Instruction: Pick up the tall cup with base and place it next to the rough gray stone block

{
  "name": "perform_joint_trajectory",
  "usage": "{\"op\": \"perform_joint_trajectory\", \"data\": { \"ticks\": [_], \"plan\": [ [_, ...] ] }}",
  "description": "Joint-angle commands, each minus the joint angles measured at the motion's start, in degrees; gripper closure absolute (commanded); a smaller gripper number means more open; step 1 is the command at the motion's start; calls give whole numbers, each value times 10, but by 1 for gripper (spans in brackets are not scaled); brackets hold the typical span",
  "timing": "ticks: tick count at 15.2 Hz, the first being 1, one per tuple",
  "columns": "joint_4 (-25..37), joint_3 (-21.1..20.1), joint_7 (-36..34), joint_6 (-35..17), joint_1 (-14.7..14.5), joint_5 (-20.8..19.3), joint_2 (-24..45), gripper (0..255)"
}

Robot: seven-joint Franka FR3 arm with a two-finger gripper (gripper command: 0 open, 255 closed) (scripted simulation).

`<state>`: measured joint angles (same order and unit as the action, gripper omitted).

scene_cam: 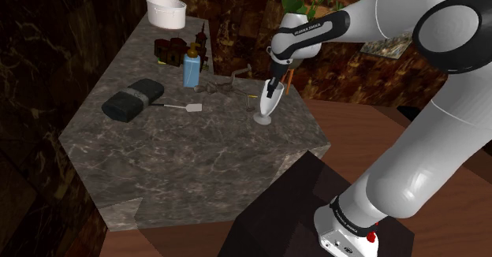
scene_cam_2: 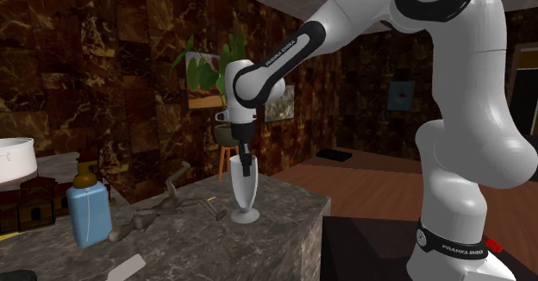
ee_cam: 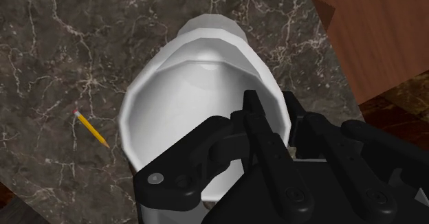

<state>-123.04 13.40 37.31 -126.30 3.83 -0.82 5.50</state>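
The tall white cup stands upright on its round base on the marble counter, near the counter's right end in the shoulder view. My gripper comes down from above and is shut on the cup's rim. In the wrist view one finger is inside the cup and the other outside its wall, with the gripper clasping the rim between them. In the second exterior view the gripper sits at the top of the cup. The dark grey stone block lies on the counter's left part, well away from the cup.
A blue bottle, a wooden figure, dark small items and a white pot stand toward the counter's back. A white spatula lies beside the block. A pencil lies near the cup. The counter's edge is close to the cup.
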Motion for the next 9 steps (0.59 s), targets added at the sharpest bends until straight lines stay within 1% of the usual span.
{"op": "perform_joint_trajectory", "data": {
  "ticks": [1, 9],
  "plan": [
    [7, 0, -1, 15, 0, -2, -9, 255],
    [38, 0, -4, 74, -1, -9, -37, 255]
  ]
}}
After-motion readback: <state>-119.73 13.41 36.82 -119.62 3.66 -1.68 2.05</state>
